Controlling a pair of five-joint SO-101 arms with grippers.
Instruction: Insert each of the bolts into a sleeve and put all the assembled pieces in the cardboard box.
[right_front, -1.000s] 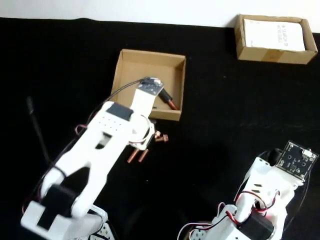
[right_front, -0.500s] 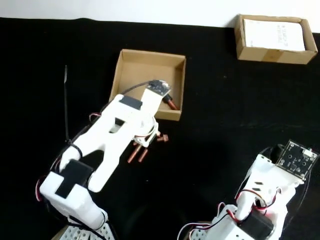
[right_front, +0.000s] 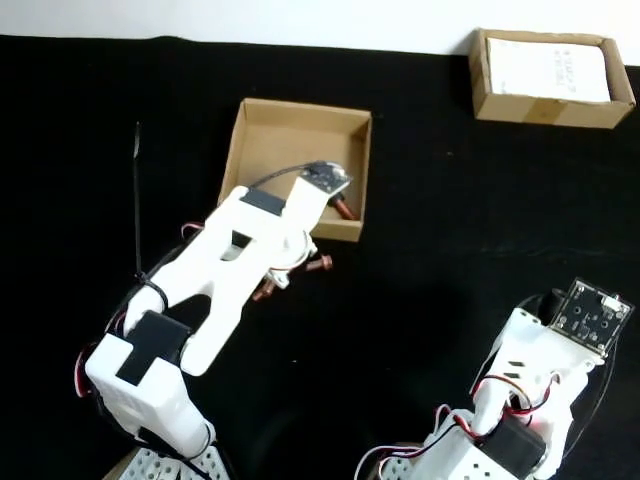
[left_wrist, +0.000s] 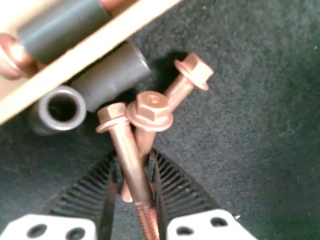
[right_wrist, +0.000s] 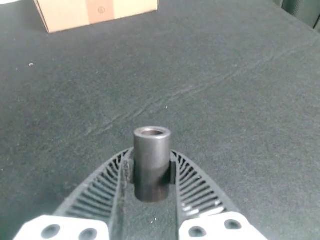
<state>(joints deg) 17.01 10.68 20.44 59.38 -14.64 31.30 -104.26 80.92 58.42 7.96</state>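
Note:
My left gripper (left_wrist: 134, 162) is shut on a copper bolt (left_wrist: 131, 160) whose head points toward the box wall; a second bolt (left_wrist: 150, 111) crosses it between the fingers, and a third bolt (left_wrist: 186, 82) lies just beyond. Two grey sleeves (left_wrist: 111, 76) (left_wrist: 60, 107) lie against the cardboard box (right_front: 285, 130) outside its front wall. Inside the box lies an assembled sleeve with a bolt (right_front: 342, 208). In the high view the left gripper (right_front: 282, 272) is at the box's front edge. My right gripper (right_wrist: 150, 165) is shut on an upright grey sleeve (right_wrist: 151, 155) above the black table.
A second cardboard box (right_front: 550, 72) with white paper inside sits at the far right corner. The right arm (right_front: 540, 370) stands at the near right. A loose black cable (right_front: 137, 200) rises left of the left arm. Black cloth covers the table.
The left arm has swung and settled lower over the loose bolts by the box front; the bolts have shifted closer to the box. The right arm has barely moved.

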